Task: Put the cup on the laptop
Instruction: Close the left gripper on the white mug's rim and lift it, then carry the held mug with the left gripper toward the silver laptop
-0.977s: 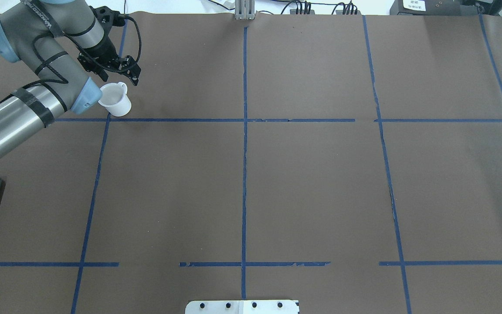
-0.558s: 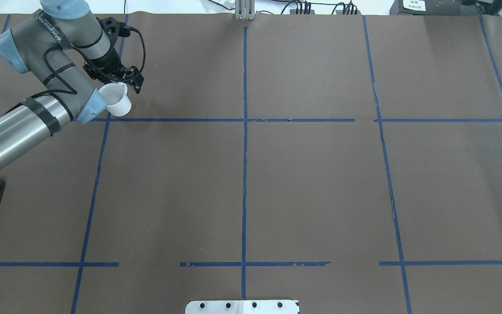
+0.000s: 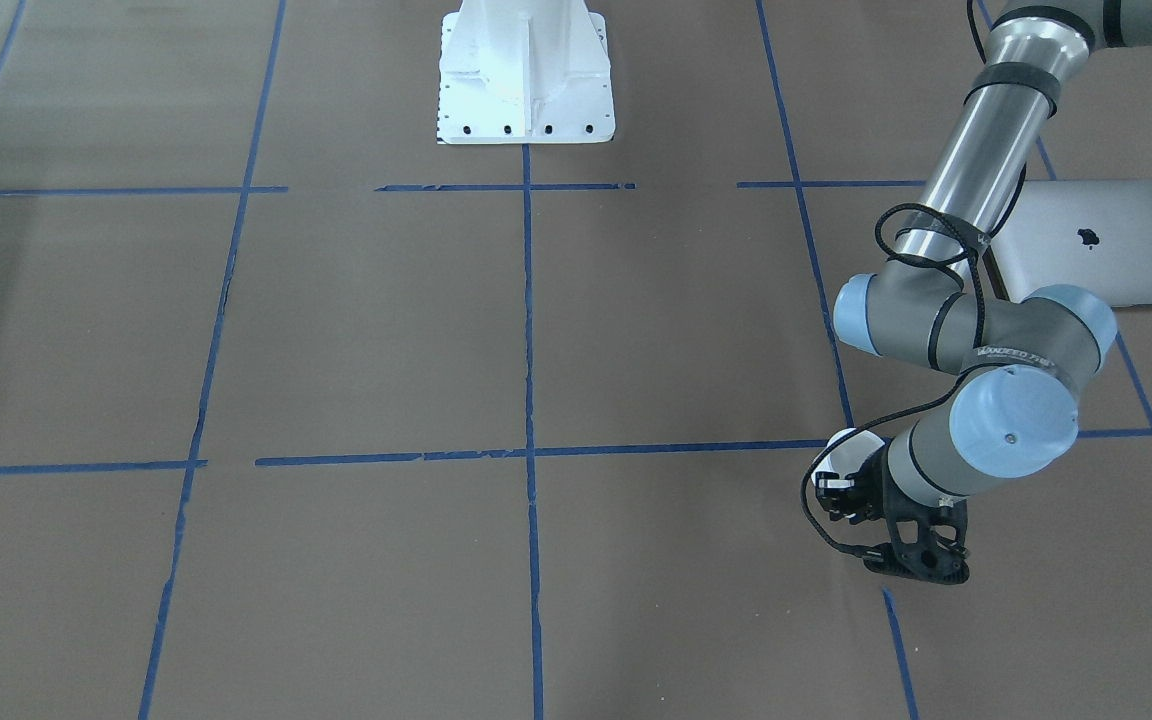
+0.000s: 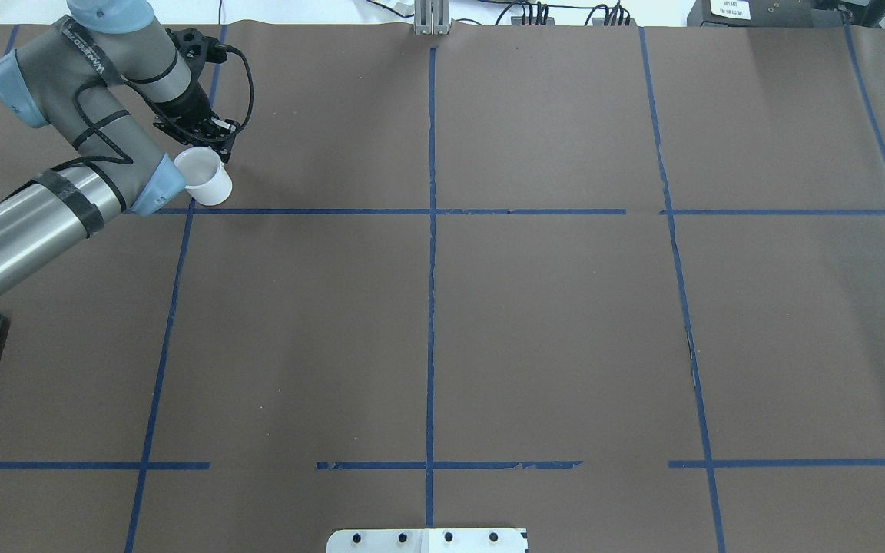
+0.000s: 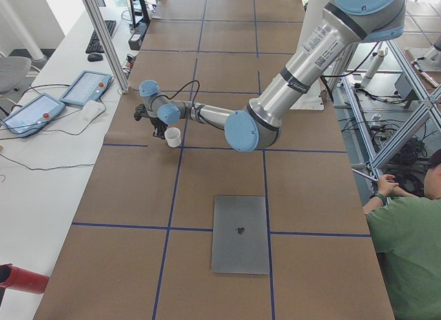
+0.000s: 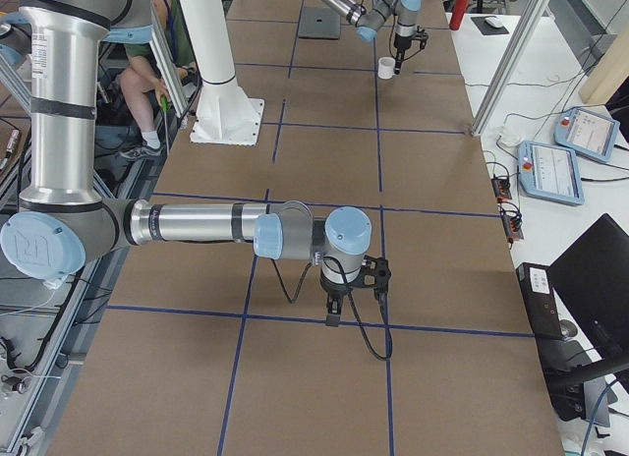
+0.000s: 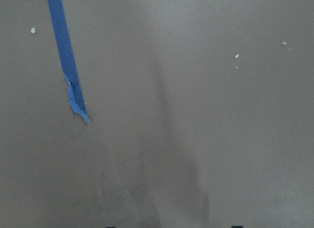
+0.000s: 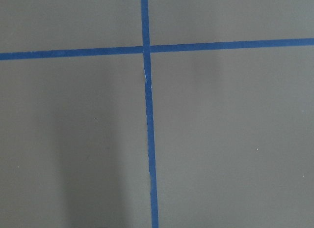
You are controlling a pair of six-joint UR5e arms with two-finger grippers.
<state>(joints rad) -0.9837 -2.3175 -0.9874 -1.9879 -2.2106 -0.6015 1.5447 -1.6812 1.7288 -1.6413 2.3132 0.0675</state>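
Silver tube arms [image 4: 12, 230], pale blue joint caps [image 4: 160, 181], grey housings [image 4: 66, 69], looped black cables [image 4: 247, 77], black end effector [image 4: 217, 143]

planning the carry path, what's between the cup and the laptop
Between cup and laptop: only bare table and blue tape, shown in the exterior left view.

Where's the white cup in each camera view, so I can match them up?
Front-facing: cup lower right, only partly visible.
Overhead: cup upper left.
Exterior left: cup upper left of centre.
Exterior right: cup near top, right of centre.
Left wrist: not in it.
Right wrist: not in it.
Landmark: blue tape crossing beside it in exterior views.
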